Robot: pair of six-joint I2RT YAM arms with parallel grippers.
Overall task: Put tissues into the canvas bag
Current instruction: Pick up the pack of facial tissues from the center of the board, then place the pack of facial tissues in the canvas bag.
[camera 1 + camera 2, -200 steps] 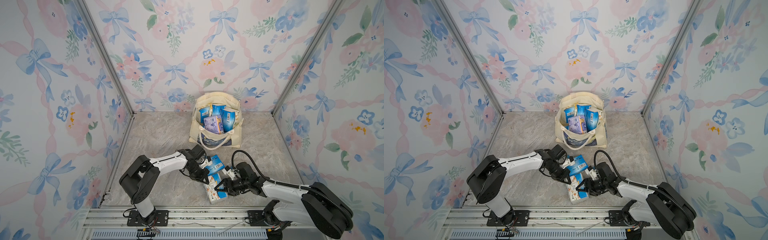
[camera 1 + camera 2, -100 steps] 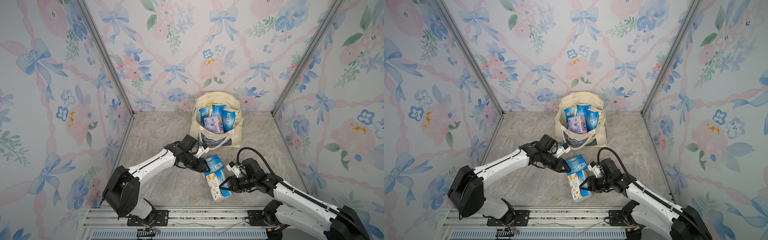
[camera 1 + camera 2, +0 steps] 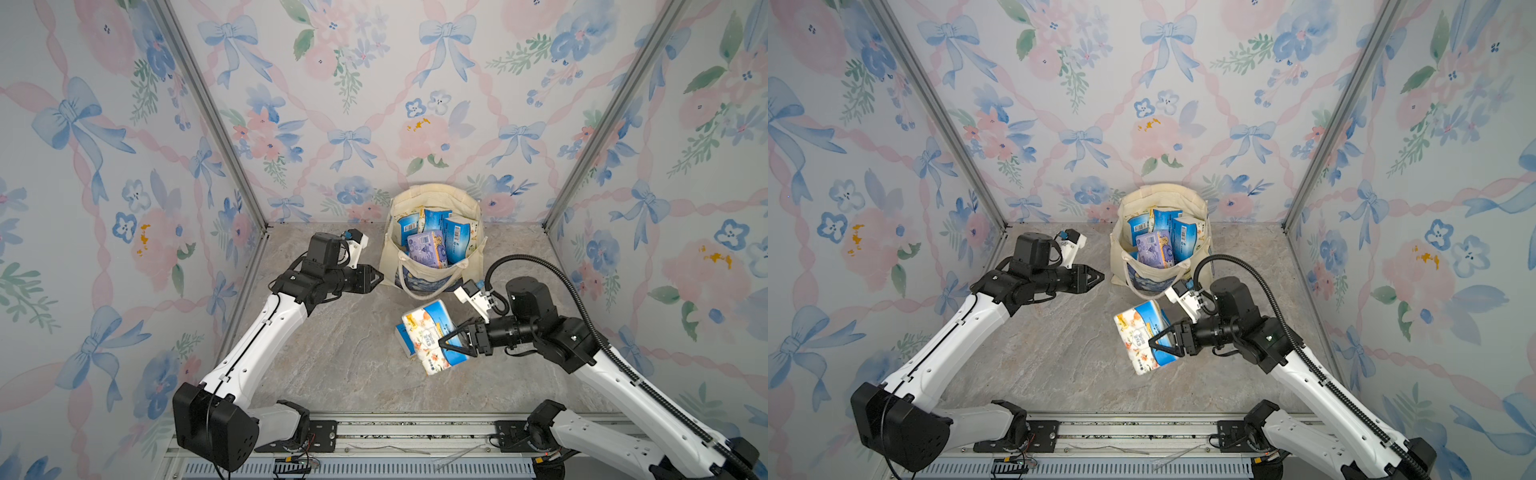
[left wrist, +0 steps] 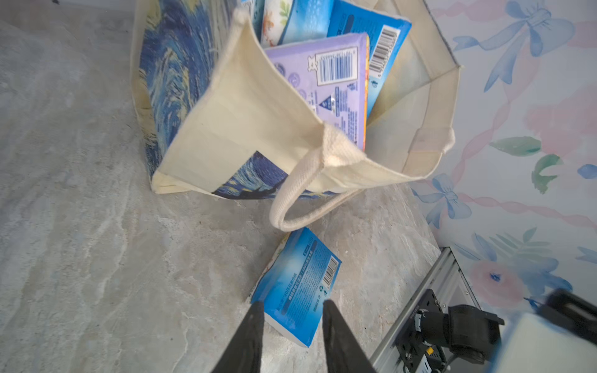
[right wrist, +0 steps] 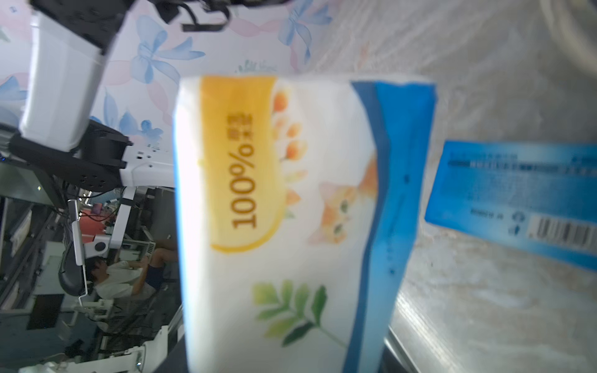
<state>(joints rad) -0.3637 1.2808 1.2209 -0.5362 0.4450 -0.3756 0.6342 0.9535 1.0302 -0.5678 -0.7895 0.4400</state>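
- One canvas bag (image 3: 419, 199) stands upright at 12 o'clock on the stone-pattern floor (image 3: 332, 353), mouth open. It is cream cloth with a blue swirling print outside, and one handle (image 4: 300, 174) hangs toward 6 o'clock.
- Inside, at least four packs show: three blue-and-white packs (image 3: 457, 235) and one lilac pack (image 3: 427, 248). Barcodes are visible; the other print is unreadable.
- One white floral pack (image 3: 424, 336), at 6 o'clock of the bag, reads "100%" on a yellow band in the right wrist view.
- The right gripper (image 3: 446, 341) pinches this pack.
- One blue pack (image 4: 297, 284) lies on the floor beneath it.
- The left gripper (image 3: 377, 279) is at 8 o'clock of the bag, fingers (image 4: 252, 326) slightly apart and empty.
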